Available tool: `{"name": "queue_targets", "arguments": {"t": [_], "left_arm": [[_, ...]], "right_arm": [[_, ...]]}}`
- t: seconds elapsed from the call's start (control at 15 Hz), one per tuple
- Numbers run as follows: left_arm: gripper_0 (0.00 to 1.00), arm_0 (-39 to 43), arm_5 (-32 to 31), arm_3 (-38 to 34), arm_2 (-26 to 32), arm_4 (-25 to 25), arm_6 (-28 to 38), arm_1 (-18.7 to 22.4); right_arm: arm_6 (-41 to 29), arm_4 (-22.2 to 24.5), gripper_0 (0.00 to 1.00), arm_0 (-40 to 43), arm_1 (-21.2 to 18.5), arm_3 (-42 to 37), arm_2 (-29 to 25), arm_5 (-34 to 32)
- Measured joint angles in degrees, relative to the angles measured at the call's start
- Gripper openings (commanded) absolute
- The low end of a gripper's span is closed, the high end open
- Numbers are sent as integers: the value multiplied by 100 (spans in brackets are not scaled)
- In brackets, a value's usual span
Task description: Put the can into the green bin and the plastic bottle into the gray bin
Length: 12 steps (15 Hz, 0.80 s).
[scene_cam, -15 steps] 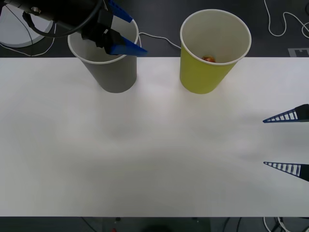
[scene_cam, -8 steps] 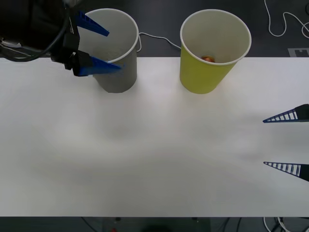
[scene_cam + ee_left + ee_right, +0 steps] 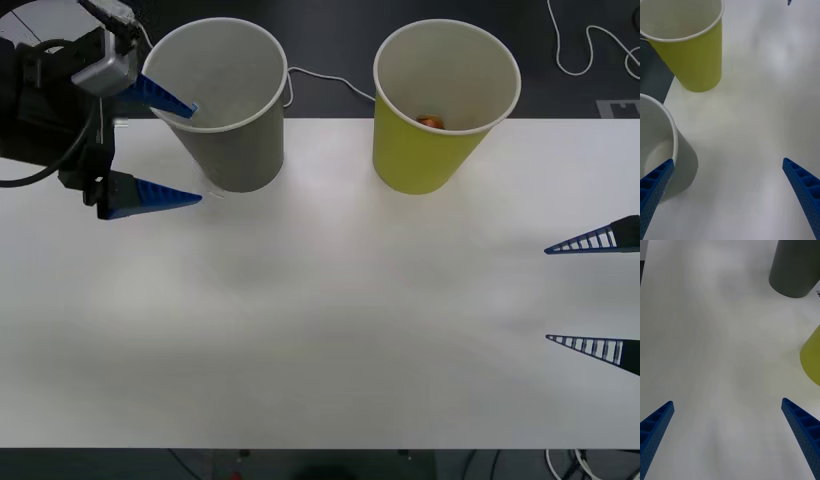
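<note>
The gray bin [image 3: 232,110] stands at the table's back left, and the green bin [image 3: 440,115] stands upright to its right. The can [image 3: 430,122] lies at the bottom of the green bin, just a bit of orange showing. The plastic bottle is hidden. My left gripper [image 3: 197,154] hangs open just left of the gray bin, nothing between its fingers. In the left wrist view the open gripper [image 3: 727,161] sits beside the gray bin [image 3: 662,150], with the green bin [image 3: 696,48] beyond. My right gripper [image 3: 547,294] waits open at the table's right edge.
The white table [image 3: 320,300] stretches bare in front of both bins. Cables [image 3: 590,50] and a white round base [image 3: 40,60] lie on the dark floor behind it. The right wrist view looks across the table to the gray bin [image 3: 795,270] and green bin [image 3: 812,356].
My left gripper has drawn back from above the gray bin, moving left and toward me, open all the while. The right arm has not moved.
</note>
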Motion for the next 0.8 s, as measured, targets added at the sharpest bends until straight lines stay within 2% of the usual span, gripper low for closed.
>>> {"name": "queue_targets", "arguments": {"t": [0.8], "left_arm": [[100, 1645, -136, -9, 721, 58, -2326, -5]], "right_arm": [[0, 0, 100, 0, 0, 0, 0, 0]]}}
